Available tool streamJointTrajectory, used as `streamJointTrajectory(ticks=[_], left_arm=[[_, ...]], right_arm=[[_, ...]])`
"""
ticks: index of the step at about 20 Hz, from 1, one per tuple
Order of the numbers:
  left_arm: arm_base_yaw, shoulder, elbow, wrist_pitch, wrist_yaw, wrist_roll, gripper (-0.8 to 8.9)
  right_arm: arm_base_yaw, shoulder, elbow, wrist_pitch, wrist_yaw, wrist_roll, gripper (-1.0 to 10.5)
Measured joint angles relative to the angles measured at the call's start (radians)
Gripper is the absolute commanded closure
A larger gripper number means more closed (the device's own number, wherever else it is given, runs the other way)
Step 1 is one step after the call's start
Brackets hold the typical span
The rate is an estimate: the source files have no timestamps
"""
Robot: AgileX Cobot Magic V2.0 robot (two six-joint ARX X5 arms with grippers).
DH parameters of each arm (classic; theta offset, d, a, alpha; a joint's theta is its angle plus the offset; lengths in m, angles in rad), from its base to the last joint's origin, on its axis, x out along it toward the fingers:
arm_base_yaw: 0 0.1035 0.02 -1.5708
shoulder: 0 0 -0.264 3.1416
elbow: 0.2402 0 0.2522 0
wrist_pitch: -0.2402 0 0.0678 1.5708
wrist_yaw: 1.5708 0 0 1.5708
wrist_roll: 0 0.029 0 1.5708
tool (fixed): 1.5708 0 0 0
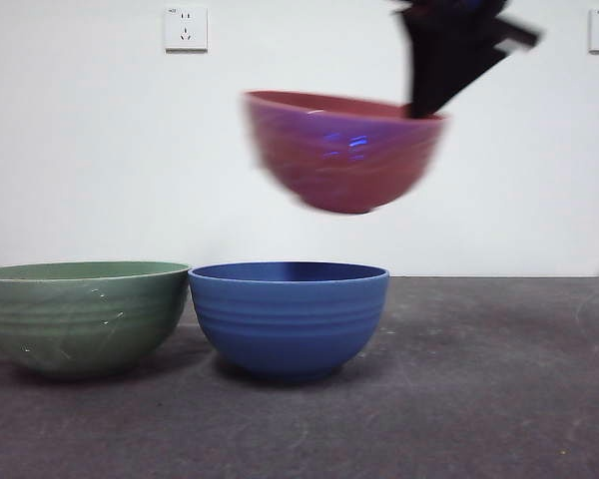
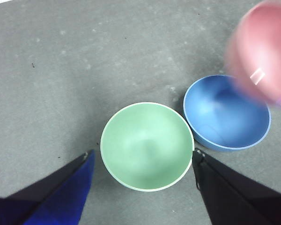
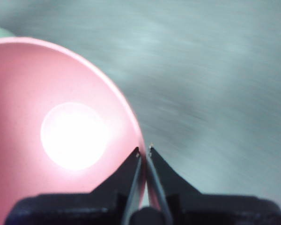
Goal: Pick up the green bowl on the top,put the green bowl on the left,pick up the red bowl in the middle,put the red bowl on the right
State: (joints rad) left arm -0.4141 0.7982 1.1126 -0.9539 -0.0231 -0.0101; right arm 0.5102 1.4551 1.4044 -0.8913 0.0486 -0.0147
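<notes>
Front view: red bowl point(image 1: 344, 150) is airborne, well above the blue bowl point(image 1: 290, 314), tilted a bit, blurred. Right gripper point(image 3: 144, 152) has it by the rim w/ jaws pinched narrow across the wall, one inside and one outside; in front view that gripper point(image 1: 426, 110) comes down from the top onto the rim's right side, so the bowl hangs below and to the left of the jaws.

Green bowl point(image 1: 80, 314) already sits upright on the worktop point(image 1: 499, 379), left of the blue one, rims about touching. Left wrist view shows it right under the left gripper point(image 2: 143, 161), whose jaws stand wide apart, holding nothing, either side of green bowl point(image 2: 147, 146); blue bowl point(image 2: 227, 115) beside it, red bowl point(image 2: 262, 51) blurred over it.

Key relation: drop spot is the bare worktop right of the blue bowl, i.e. on the side of the carrying jaws, so right arm is the nearer one. Likely step: carry right, lower, release. Risk: rim-only grip, bowl may swing or slip.
</notes>
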Motion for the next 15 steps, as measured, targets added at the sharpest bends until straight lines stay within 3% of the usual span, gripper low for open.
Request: streamJointTrajectory(ticks=[3,7,11,15], left_arm=[[0.000,0.000,0.000,0.005,0.000,0.000,4.68],[0.000,0.000,0.000,0.025,0.000,0.000,4.68],[0.000,0.000,0.000,0.036,0.000,0.000,4.68],[0.000,0.000,0.000,0.036,0.000,0.000,4.68]], right_arm=[[-0.123,-0.063,-0.002,-0.140,0.060,-0.003,9.6],[-0.264,-0.120,-0.153,-0.109,0.060,-0.004,9.6],[-0.278,-0.109,-0.332,0.062,-0.036,0.003,9.6],[-0.268,-0.036,-0.366,0.142,-0.048,0.026,9.6]])
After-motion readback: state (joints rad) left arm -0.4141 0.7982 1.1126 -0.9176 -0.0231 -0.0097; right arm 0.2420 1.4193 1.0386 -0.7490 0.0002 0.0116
